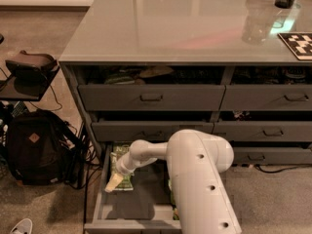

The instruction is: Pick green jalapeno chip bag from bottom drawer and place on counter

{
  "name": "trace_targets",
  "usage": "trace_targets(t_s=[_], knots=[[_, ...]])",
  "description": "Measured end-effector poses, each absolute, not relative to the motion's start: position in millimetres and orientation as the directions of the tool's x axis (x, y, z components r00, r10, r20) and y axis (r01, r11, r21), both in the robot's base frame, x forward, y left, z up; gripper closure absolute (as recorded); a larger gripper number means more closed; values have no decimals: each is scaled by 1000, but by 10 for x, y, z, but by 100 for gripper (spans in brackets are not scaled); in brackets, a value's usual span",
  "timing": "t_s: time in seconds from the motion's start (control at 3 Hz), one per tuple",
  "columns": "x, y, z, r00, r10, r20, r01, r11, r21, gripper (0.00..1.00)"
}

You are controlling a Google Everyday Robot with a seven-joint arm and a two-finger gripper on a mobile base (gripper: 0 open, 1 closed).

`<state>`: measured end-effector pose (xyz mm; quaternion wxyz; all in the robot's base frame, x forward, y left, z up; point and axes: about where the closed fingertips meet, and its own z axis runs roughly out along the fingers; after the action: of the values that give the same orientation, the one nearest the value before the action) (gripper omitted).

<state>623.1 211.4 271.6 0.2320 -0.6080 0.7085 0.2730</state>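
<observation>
Drawer (142, 202): gripper (114, 182) at flat pale-green bag (128, 183).

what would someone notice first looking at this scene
The big white arm fills the lower middle, reaching down into the open bottom drawer. Its gripper is on the pale-green chip bag by the drawer's left wall. Above, the glossy grey counter spreads across the top.
</observation>
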Motion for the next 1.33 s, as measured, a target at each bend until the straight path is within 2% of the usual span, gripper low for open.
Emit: trace_targets(t_s=[0.67,1.33], knots=[[6309,1908,2143,-265,-703,-660,-961,251,118,0],[6579,1937,1820,-281,-675,-682,-955,270,126,0]])
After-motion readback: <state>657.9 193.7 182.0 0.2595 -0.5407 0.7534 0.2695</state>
